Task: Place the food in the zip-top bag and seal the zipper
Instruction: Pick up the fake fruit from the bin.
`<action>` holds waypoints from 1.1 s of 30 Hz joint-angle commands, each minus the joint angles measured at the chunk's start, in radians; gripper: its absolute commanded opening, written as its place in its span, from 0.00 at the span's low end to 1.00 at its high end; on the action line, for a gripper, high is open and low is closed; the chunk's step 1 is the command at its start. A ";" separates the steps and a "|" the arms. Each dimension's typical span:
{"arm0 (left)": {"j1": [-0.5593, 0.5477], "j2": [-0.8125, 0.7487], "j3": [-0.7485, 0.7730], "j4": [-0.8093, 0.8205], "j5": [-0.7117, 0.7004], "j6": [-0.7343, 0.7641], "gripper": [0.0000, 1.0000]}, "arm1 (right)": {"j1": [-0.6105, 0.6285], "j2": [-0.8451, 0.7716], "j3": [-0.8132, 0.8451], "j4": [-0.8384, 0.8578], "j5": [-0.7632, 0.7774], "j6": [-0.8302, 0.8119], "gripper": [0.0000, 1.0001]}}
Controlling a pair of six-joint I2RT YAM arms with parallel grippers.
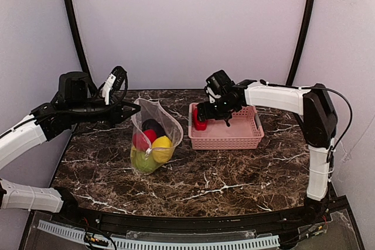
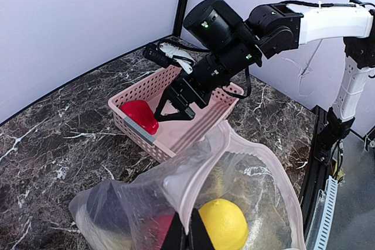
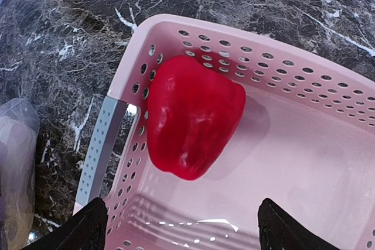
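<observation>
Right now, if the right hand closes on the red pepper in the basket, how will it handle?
The red pepper looks glossy, so it may slip from the right hand. Rounded and lying on its side, it could roll on the basket floor. Moulded-looking, probably rigid and light.

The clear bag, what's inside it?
The bag holds a yellow piece, a red piece, a green piece and a dark shape. Anything beneath them is covered.

zip-top bag [image 1: 157, 115]: upright, open, round pieces [image 1: 162, 144] inside | red bell pepper [image 3: 190, 115]: in pink basket [image 1: 225, 142]
</observation>
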 commanded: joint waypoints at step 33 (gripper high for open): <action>0.006 -0.014 -0.007 0.032 0.008 -0.007 0.01 | 0.004 0.287 0.289 -0.136 0.169 0.036 0.77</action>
